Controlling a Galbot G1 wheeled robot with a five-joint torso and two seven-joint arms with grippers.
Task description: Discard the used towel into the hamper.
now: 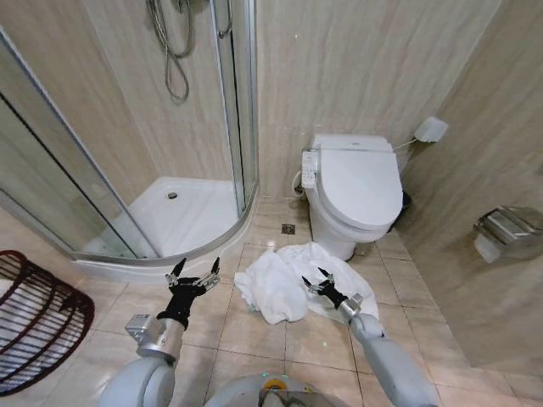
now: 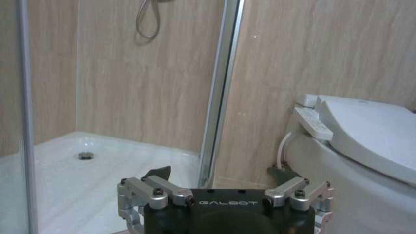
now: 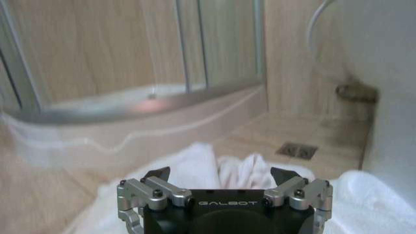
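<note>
- White cloth, the towel (image 1: pixel 280 280), lies crumpled on the tiled floor (image 1: pixel 254 335) in front of the toilet (image 1: pixel 356 191); it is not lifted yet.
- The right end effector (image 1: pixel 320 282) is low over the towel with its fingers spread wide, apparently just above the cloth or touching it. In the right wrist view the folds of the towel (image 3: pixel 240 170) lie directly ahead, between its two fingertips (image 3: pixel 158 174). I judge it is placed so in order to close on a raised fold.
- The left end effector (image 1: pixel 194 274) is also wide open and holds nothing. It hangs above bare tiles, to the left of the towel, near the curved edge of the shower tray (image 1: pixel 182 212).
- The hamper (image 1: pixel 34 318) stands far to the left of both end effectors, well apart from the towel, so the cloth must be carried across.
</note>
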